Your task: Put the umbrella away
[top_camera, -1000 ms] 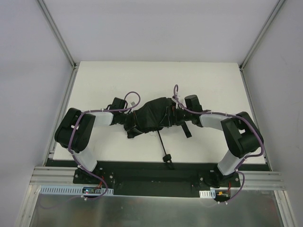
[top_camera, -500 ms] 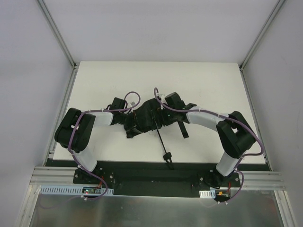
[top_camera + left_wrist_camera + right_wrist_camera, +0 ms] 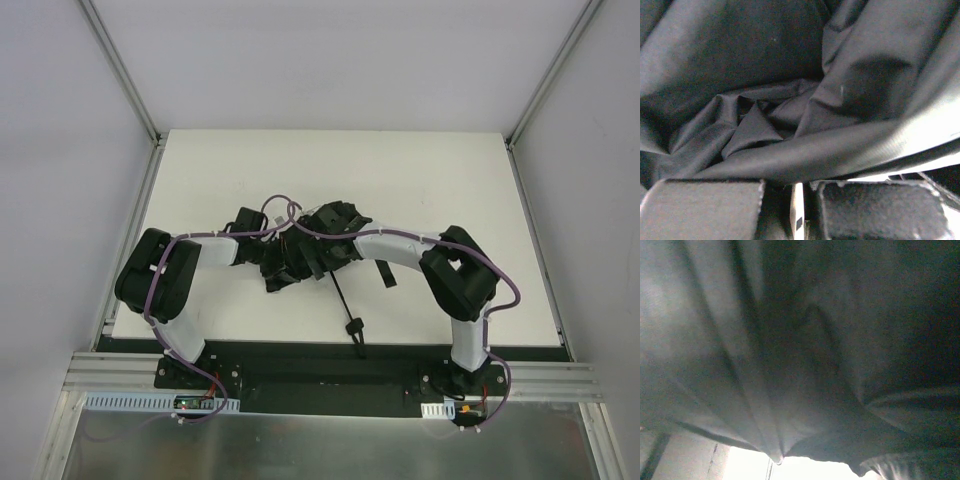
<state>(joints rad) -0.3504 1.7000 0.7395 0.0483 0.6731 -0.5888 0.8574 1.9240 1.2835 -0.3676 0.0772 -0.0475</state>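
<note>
left pincer [image 3: 790, 187] and right pincer [image 3: 318, 248] flank the umbrella [image 3: 765, 75], fabric filling wrist views.

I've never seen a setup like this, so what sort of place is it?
Probably a robotics lab test cell: white table, plain panel walls, a left arm and right arm bolted at its near edge.

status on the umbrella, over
Left gripper, right gripper both pressed into fabric, left jaws shut, right jaws unreadable. Umbrella bunched between them, shaft poking toward near edge. No obstacle seen.

Plain black umbrella [image 3: 765, 75], white table [image 3: 450, 180], purple cables [image 3: 150, 305], pale grey walls [image 3: 320, 60]
</note>
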